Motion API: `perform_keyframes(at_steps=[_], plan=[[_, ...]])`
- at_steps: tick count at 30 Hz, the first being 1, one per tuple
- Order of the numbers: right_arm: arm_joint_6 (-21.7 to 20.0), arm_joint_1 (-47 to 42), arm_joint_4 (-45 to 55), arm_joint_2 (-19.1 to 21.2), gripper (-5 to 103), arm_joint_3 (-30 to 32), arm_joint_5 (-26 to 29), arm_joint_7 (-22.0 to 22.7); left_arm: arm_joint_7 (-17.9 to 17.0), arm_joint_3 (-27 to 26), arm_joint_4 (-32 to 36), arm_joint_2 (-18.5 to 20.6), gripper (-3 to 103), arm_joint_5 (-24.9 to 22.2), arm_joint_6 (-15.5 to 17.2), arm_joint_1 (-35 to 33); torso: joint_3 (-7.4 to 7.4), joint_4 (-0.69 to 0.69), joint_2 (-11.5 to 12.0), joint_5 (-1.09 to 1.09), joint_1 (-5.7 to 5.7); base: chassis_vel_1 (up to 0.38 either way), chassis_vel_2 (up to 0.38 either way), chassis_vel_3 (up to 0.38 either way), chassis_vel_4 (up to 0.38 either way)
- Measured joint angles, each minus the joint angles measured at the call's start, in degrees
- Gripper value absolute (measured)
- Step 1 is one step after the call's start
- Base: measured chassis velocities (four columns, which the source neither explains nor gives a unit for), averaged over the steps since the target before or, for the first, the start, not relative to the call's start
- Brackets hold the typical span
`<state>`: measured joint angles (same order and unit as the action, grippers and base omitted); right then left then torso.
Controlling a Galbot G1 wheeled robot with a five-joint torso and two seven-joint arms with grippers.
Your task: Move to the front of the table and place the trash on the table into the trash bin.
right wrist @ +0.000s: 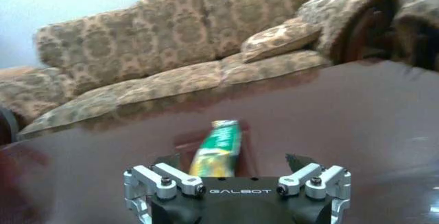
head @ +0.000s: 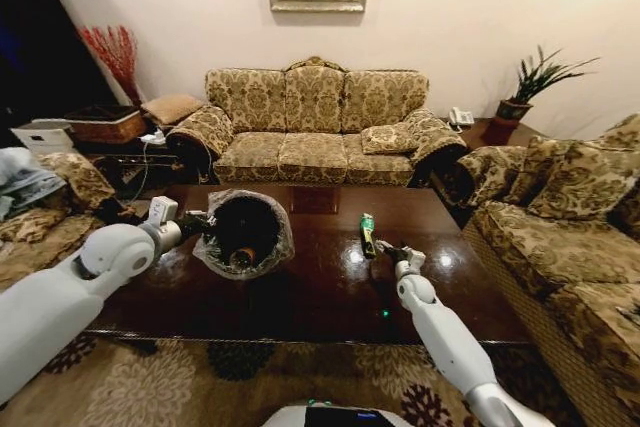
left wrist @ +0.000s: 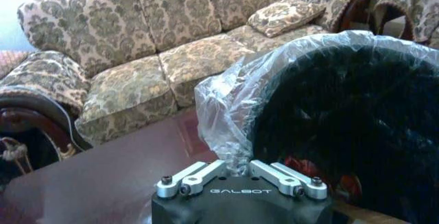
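The trash bin [head: 243, 232], black with a clear bag liner, is tipped toward me on the left half of the dark table [head: 320, 292]. My left gripper [head: 196, 223] is shut on its rim and liner [left wrist: 230, 131]. Inside the bin lie a tan piece [head: 243, 258] and a red piece [left wrist: 296, 165]. A green packet [head: 368, 235] lies on the table right of centre. My right gripper [head: 386, 250] is just short of it. In the right wrist view the right gripper [right wrist: 233, 162] stands open, with the green packet [right wrist: 218, 147] lying between its fingers, nearer one of them.
A patterned sofa [head: 315, 127] stands behind the table, an armchair [head: 560, 217] to the right and a cluttered seat [head: 40, 207] to the left. A potted plant [head: 530, 87] stands at the back right. A patterned rug [head: 200, 377] lies along the table's front edge.
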<state>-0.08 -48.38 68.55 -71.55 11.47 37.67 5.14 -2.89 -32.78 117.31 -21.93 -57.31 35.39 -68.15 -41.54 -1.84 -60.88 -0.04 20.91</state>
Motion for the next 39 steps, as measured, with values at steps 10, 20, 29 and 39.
perform_keyframes(at_steps=[10,20,29,39], plan=[[-0.17,4.31,-6.94,-4.5,99,-0.59,-3.0,-1.69,0.27,0.16,-0.05,-0.11,0,-0.01,0.0,-0.04,0.0,-0.01,0.0,0.05,0.0,0.014,0.022,-0.006,-0.009],[-0.75,8.57,-15.65,-6.43,72,-0.05,-3.71,-1.82,0.26,0.02,0.02,-0.35,0,0.02,-0.11,-0.33,0.0,-0.01,0.0,0.02,0.0,0.0,0.0,0.0,0.0],[-1.15,8.78,-15.96,-6.77,39,-0.05,-3.71,-1.48,0.13,0.03,-0.03,-0.45,0,0.02,-0.49,-0.34,0.0,0.0,0.0,0.04,0.0,0.0,0.0,0.0,0.0],[-1.22,8.76,-15.74,-6.66,3,-0.04,-3.7,-0.87,0.07,0.19,-0.02,-0.68,0,0.14,-0.68,-0.44,0.0,0.0,0.0,0.04,0.0,0.0,0.0,0.0,0.0]])
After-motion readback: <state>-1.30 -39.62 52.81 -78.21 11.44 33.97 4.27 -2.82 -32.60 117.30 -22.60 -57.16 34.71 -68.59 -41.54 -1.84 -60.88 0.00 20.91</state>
